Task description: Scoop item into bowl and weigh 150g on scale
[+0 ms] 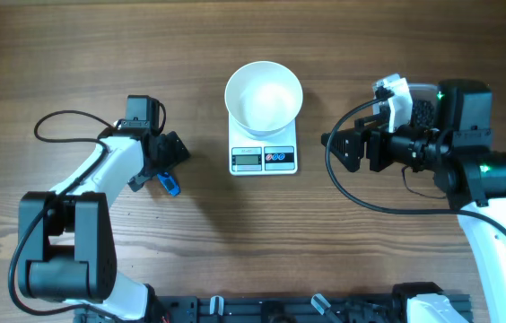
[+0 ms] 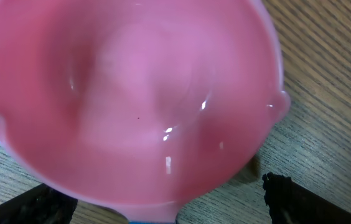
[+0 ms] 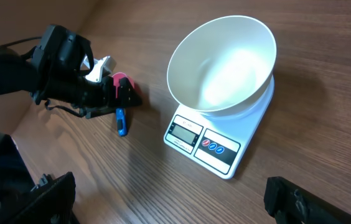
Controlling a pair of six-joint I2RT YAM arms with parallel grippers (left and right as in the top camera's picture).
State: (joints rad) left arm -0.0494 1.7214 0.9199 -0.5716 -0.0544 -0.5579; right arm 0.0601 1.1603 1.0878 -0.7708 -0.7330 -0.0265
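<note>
The white bowl (image 1: pixel 264 95) (image 3: pixel 222 62) stands empty on the white scale (image 1: pixel 264 158) (image 3: pixel 208 144) at the table's middle. A pink scoop (image 2: pixel 126 93) (image 3: pixel 123 83) with a blue handle (image 1: pixel 170 185) (image 3: pixel 121 121) lies on the wood left of the scale. My left gripper (image 1: pixel 170 154) (image 2: pixel 163 202) hovers open right over it, one finger on each side of its neck. To the right of the scale my right gripper (image 1: pixel 335 148) (image 3: pixel 169 199) is open, facing the scale, with nothing between its fingers. The dark item (image 1: pixel 422 109) shows partly behind the right arm.
A white-edged container (image 1: pixel 395 97) holding the dark item sits at the back right, mostly covered by the right arm. The left arm's black cable (image 1: pixel 60 121) loops over the table at the left. A black rail (image 1: pixel 280 309) runs along the front edge.
</note>
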